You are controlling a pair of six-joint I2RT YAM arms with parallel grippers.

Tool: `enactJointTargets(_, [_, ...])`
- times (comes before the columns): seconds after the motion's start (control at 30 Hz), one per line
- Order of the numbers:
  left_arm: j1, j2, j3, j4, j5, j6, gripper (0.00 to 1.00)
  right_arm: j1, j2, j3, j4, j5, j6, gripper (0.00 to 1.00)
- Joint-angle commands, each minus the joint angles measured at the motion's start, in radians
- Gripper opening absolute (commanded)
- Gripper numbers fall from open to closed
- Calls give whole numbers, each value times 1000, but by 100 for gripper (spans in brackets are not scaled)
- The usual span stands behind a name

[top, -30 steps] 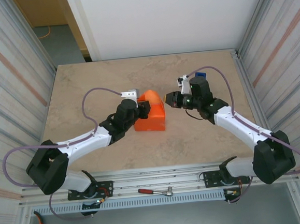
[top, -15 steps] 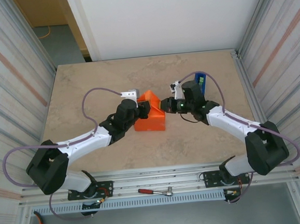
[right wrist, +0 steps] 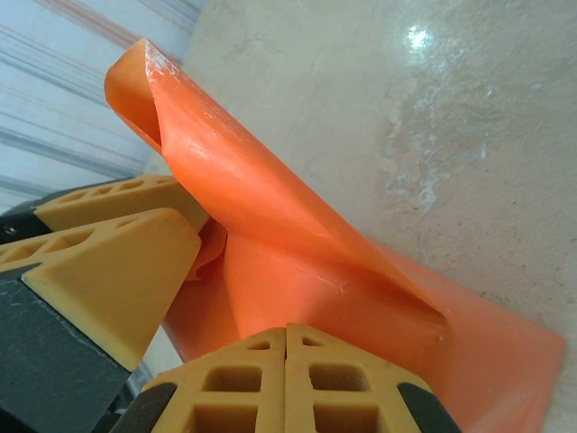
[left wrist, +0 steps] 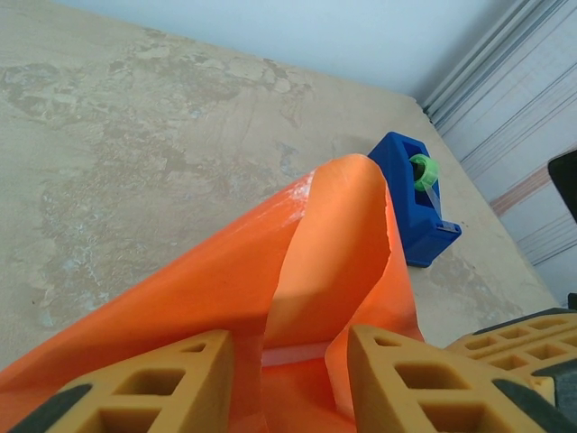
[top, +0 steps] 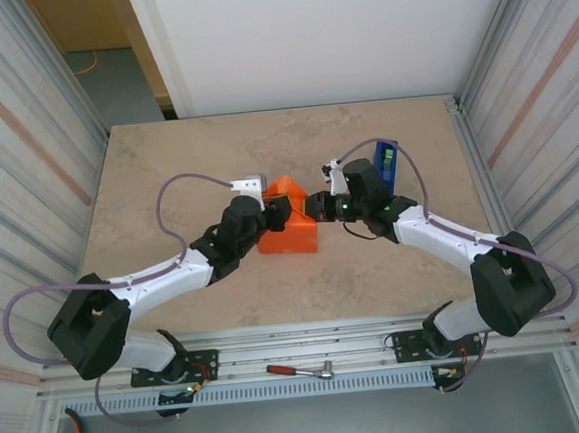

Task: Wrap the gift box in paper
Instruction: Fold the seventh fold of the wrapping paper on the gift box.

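We find the job partly done on the table (top: pixel 166 176): one end flap is loose.
The paper (top: pixel 289 239) tents over the gift box, hidden beneath, we judge. Our left end effector (left wrist: pixel 293 356) stands open around the raised flap, and the right end effector (right wrist: pixel 287 334) is closed beside it. Folding and taping remain.

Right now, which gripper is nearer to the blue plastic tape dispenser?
Right. The right gripper lies between the tape dispenser and the orange paper; the left gripper, beyond the paper.
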Motion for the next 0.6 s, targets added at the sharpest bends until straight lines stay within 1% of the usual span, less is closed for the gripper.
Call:
enactJointTargets(0.0, [-1, 21, -24, -121, -3, -4, 40, 62, 22, 5, -201, 84, -99, 0])
enactJointTargets(0.07, [-2, 37, -19, -126, -4, 7, 40, 72, 24, 1, -222, 107, -113, 0])
enactJointTargets(0.2, [-17, 63, -11, -146, -47, 30, 40, 73, 16, -19, -216, 107, -106, 0])
enactJointTargets(0.4, [-63, 115, 22, -187, -143, 105, 40, 87, 17, -30, -205, 104, -100, 0])
enactJointTargets(0.57, [-88, 155, 50, -228, -221, 129, 40, 105, 22, -37, -199, 101, -94, 0])
